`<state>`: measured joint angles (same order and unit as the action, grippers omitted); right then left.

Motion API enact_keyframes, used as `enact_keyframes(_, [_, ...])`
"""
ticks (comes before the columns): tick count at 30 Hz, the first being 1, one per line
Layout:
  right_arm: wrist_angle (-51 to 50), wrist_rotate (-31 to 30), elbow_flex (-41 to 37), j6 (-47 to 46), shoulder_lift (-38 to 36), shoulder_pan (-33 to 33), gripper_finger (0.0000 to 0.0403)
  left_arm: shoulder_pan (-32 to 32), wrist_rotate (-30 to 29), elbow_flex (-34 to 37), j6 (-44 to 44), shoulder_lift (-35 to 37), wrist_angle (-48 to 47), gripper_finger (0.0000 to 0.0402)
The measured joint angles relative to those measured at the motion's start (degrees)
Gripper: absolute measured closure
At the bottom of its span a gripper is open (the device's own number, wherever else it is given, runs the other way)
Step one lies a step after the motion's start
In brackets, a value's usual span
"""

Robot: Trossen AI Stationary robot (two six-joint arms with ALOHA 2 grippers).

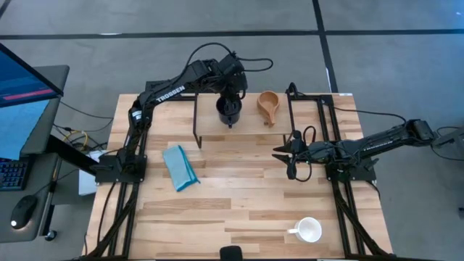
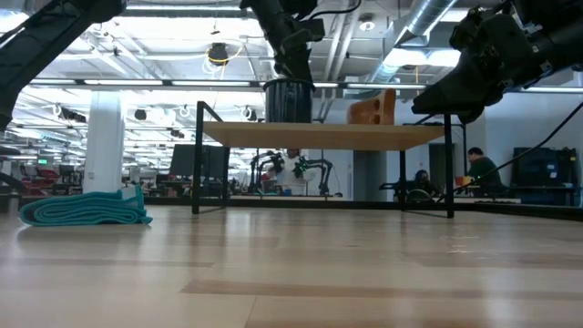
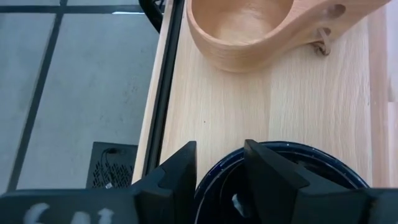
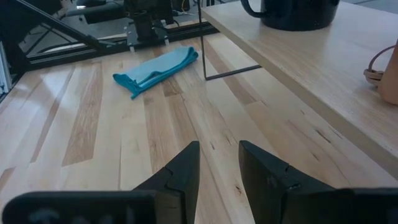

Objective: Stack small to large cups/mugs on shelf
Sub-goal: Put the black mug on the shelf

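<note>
nearest the table's front edge stands the white mug (image 1: 309, 230), alone on the tabletop (image 1: 239, 210) at the near right, handle to the left. farther in, on the left, lies the folded blue cloth (image 1: 180, 167).

the shelf (image 1: 250, 127) stands at the far middle of the table. on its plank sit the dark mug (image 1: 230, 110) and, just to its right and apart from it, the tan wooden cup (image 1: 269, 106), handle pointing near.

the left gripper (image 3: 219, 171) is over the dark mug, its fingers a narrow gap apart and straddling the rim, one outside and one inside; whether they actually press the wall is hard to judge from the wrist view.

the right gripper (image 1: 288, 154) hangs above the tabletop at the shelf's near right corner, fingers slightly parted and holding nothing.
</note>
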<state>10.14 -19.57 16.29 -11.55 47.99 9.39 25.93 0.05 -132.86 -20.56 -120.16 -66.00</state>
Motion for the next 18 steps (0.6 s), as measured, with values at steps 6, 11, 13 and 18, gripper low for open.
enact_keyframes(6, [-1.71, 0.00, 0.00, -0.34, 0.02, 0.00, 0.0269, -0.06, -0.39, 0.00, -2.15, 0.13, 0.04, 0.0275])
enact_keyframes(11, [-1.59, 0.00, 0.00, -0.44, 0.00, 0.00, 0.0269, 0.47, -1.20, 0.00, -2.55, 1.87, -0.05, 0.0275])
enact_keyframes(13, [-1.59, 0.00, 0.00, -0.46, 0.02, 0.00, 0.0269, 1.04, 0.13, 0.00, -2.37, 3.35, -0.05, 0.0275])
enact_keyframes(18, [-1.57, 0.00, 0.00, -0.48, 0.00, 0.00, 0.0269, 3.17, 5.24, -0.02, 1.11, 8.34, 0.05, 0.0275])
